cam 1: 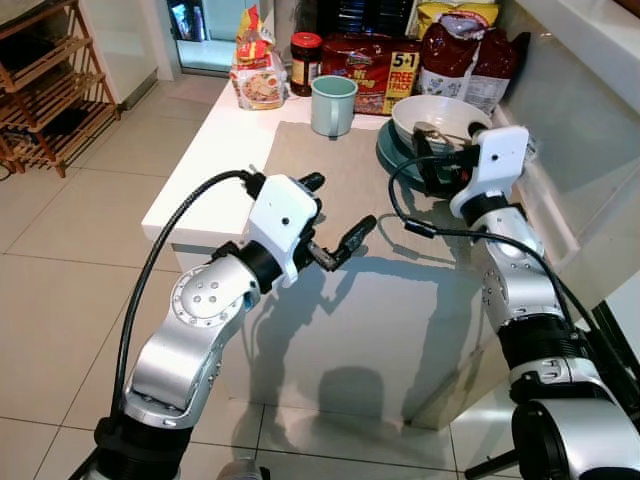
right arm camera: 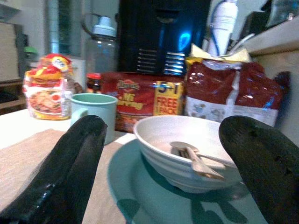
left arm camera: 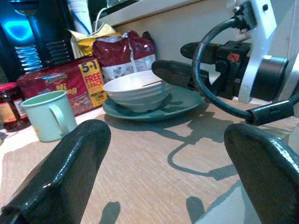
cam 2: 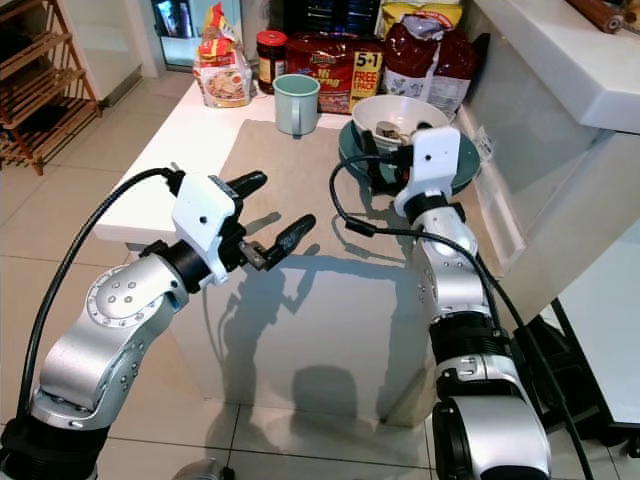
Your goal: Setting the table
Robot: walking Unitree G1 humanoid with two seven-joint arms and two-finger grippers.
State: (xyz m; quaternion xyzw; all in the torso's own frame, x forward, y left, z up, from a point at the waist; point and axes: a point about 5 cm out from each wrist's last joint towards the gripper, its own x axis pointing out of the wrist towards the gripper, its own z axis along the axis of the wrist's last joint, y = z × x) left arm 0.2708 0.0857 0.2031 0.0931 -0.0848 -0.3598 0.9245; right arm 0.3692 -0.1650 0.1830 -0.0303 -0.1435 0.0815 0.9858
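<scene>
A white table (cam 1: 200, 170) runs up the middle of the left eye view, with a beige placemat (cam 1: 340, 185) lying on it. At the placemat's upper right sits a teal plate (cam 1: 392, 150), and a white bowl (cam 1: 440, 118) stands on it. In the right wrist view a spoon (right arm camera: 194, 156) lies inside the bowl. A pale green mug (cam 1: 333, 105) stands upright at the placemat's top edge, just left of the plate.

The right gripper (cam 1: 440, 150) is at the near rim of the plate, its black fingers spread wide to either side of the bowl, gripping nothing. The left gripper (cam 1: 335, 215) hovers over the placemat's lower middle, fingers also spread apart and empty.

Along the top of the frame stand a noodle packet (cam 1: 257, 75), a dark jar (cam 1: 305, 63), a red multipack (cam 1: 370, 70) and a red bag (cam 1: 470, 60). A wooden rack (cam 1: 40, 90) is at upper left on the tiled floor (cam 1: 60, 260).
</scene>
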